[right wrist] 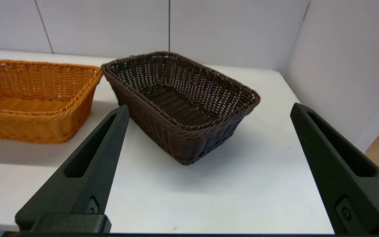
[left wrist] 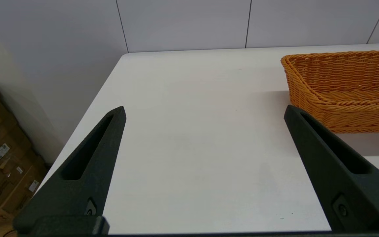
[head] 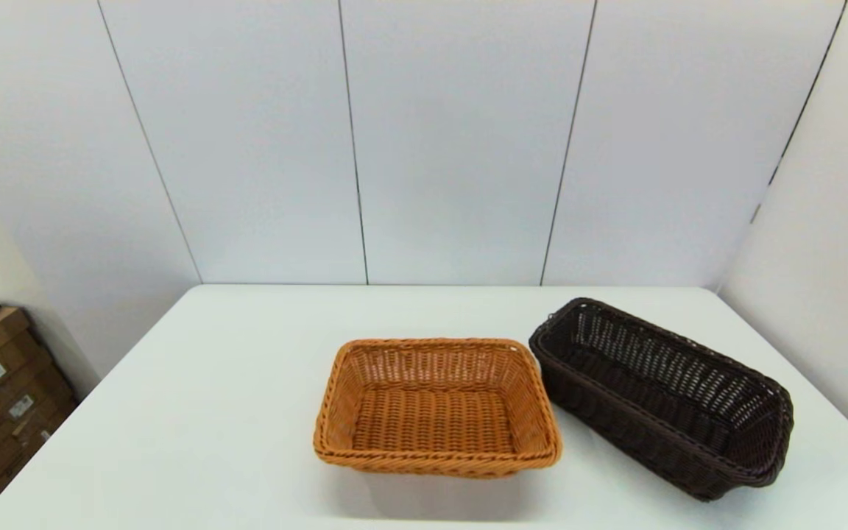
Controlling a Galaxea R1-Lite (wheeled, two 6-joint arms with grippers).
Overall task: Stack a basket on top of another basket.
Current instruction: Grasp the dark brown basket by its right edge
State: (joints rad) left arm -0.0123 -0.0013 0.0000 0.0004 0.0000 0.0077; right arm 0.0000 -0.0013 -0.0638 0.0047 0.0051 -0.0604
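Dark basket: the dark brown basket (head: 663, 397) stands upright on the white table (head: 210, 412) at the right, angled, its far-left corner close beside the other basket – touching or just apart, I cannot tell.
Tan basket: the orange-tan basket (head: 436, 405) sits near the table's middle, square to the near edge, mouth up and empty – probably laid so as to receive the dark one from above.
Right gripper: the right gripper (right wrist: 209, 108) hangs off the table's near edge, its two black fingers (right wrist: 87, 171) spread wide and holding nothing.
Basket and jaws: in the right wrist view the dark basket shows between the spread fingers but farther out on the table, well apart from the tips; nothing is in contact.
Left gripper: the left gripper (left wrist: 204, 110) is likewise spread wide and empty at the near left, with the tan basket off to its right.
Step, as I judge: the stacking is not yet begun – the right arm lies nearest the dark basket.
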